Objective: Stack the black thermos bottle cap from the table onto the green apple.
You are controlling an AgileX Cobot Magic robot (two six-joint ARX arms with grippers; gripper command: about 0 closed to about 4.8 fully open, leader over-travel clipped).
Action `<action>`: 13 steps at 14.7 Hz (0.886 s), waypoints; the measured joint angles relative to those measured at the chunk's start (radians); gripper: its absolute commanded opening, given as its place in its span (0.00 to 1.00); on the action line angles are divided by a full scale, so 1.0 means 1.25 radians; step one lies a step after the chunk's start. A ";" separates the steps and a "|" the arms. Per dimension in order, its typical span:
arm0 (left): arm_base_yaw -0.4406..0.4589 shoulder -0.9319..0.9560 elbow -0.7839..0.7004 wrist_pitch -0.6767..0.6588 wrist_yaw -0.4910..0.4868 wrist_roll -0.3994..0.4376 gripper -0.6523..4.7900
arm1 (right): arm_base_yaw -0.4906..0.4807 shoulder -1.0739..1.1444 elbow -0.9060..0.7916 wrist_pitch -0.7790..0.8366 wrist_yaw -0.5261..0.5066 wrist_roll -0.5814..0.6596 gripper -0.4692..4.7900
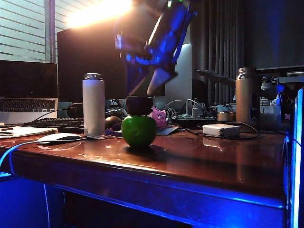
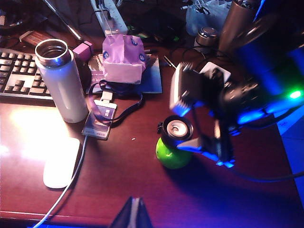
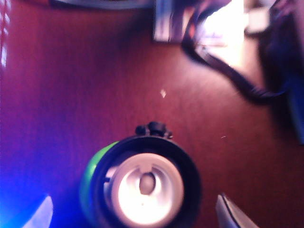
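A: Hidden or unclear?
B: Left gripper (image 2: 133,211): only a dark fingertip wedge at the frame edge, open or closed impossible to tell. Right gripper (image 1: 148,85): blurred in the exterior view; in the right wrist view just two fingertips (image 3: 232,213) cut off at the frame edge, spread wide apart, holding nothing.

A: Task items, relative to the fingers?
B: Black thermos bottle cap (image 1: 139,105): seated open side up on the green apple (image 1: 138,131), directly below the right fingertips and apart from them, centred in the gap between them. Apple on the table (image 1: 213,156), near the front edge.

A: Free room?
B: Bare wood on either side of the apple and toward the front edge.

A: Surroundings, obstructions?
B: White bottle (image 1: 93,105), just beside, left in the exterior view. Pink object (image 1: 159,118) behind the apple. White flat box (image 1: 221,130) and metal bottle (image 1: 246,96) well apart to the right. White mouse (image 2: 61,162) and keyboard (image 2: 19,76) far left.
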 measured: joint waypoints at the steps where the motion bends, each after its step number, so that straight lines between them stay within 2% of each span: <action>1: 0.000 0.000 0.000 0.000 0.000 0.000 0.12 | 0.000 -0.013 0.000 0.000 0.000 0.000 1.00; 2: 0.000 0.000 0.000 0.000 0.000 0.000 0.12 | 0.000 -0.029 0.000 0.000 0.000 0.000 1.00; 3: 0.000 0.000 0.000 0.000 0.000 0.000 0.11 | 0.000 -0.049 0.000 0.000 0.001 0.000 0.92; 6: 0.000 0.000 0.000 0.013 0.000 0.000 0.11 | 0.000 -0.151 -0.001 0.006 0.013 0.000 0.08; 10: -0.049 0.000 0.000 0.018 -0.007 -0.031 0.12 | 0.000 -0.364 -0.001 0.054 0.128 -0.004 0.08; 12: -0.126 0.000 0.000 0.018 -0.057 -0.034 0.12 | 0.000 -0.469 0.000 0.078 0.165 -0.002 0.08; 13: -0.172 0.000 -0.001 0.028 -0.124 -0.034 0.12 | 0.000 -0.520 0.000 0.090 0.179 -0.002 0.08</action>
